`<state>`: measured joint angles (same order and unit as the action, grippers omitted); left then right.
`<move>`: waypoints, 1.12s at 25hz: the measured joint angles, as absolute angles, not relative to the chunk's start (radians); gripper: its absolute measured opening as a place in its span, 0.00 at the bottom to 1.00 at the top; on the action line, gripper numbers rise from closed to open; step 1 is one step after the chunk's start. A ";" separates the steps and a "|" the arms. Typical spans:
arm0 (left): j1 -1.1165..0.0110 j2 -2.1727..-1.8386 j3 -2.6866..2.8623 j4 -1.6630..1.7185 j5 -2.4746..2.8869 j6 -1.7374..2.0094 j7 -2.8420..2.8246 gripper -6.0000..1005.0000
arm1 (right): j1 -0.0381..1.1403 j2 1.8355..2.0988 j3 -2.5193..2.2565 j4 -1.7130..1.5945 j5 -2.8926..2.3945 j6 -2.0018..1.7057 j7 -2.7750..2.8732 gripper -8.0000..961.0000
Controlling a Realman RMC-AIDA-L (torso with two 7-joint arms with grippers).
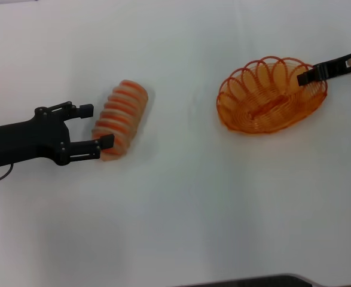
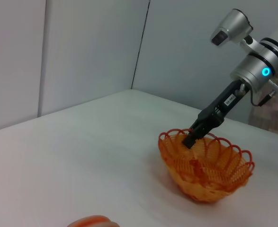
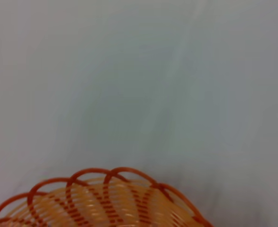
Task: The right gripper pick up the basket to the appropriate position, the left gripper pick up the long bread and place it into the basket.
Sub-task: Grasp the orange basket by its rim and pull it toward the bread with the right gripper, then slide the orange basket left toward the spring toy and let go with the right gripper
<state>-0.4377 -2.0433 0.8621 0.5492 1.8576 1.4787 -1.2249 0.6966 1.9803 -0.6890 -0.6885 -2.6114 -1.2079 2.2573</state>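
The long bread (image 1: 122,116), pale tan with orange stripes, lies on the white table at centre left; a sliver of it (image 2: 92,221) shows in the left wrist view. My left gripper (image 1: 97,125) is open beside it, its two fingertips flanking the bread's left side. The orange wire basket (image 1: 265,98) sits at the right, tilted a little. My right gripper (image 1: 308,76) is closing on the basket's far right rim. The left wrist view shows that gripper (image 2: 190,140) at the rim of the basket (image 2: 210,175). The right wrist view shows mostly bare tabletop, with the basket's looped rim (image 3: 105,196) along the bottom.
The white tabletop (image 1: 181,203) spreads between bread and basket. Grey wall panels (image 2: 82,47) stand behind the table in the left wrist view. A dark edge (image 1: 265,281) runs along the front of the table.
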 joint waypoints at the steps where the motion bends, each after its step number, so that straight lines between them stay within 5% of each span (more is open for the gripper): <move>1: -0.438 -2.043 0.862 0.549 1.858 1.479 -1.225 0.85 | 0.697 1.981 -0.689 -0.688 -2.611 -1.208 2.258 0.43; 7: -0.441 -2.043 0.862 0.549 1.858 1.478 -1.226 0.85 | 0.697 1.988 -0.684 -0.688 -2.609 -1.213 2.270 0.18; 28: -0.434 -2.047 0.853 0.554 1.857 1.469 -1.219 0.85 | 0.688 1.999 -0.672 -0.695 -2.469 -1.235 2.383 0.12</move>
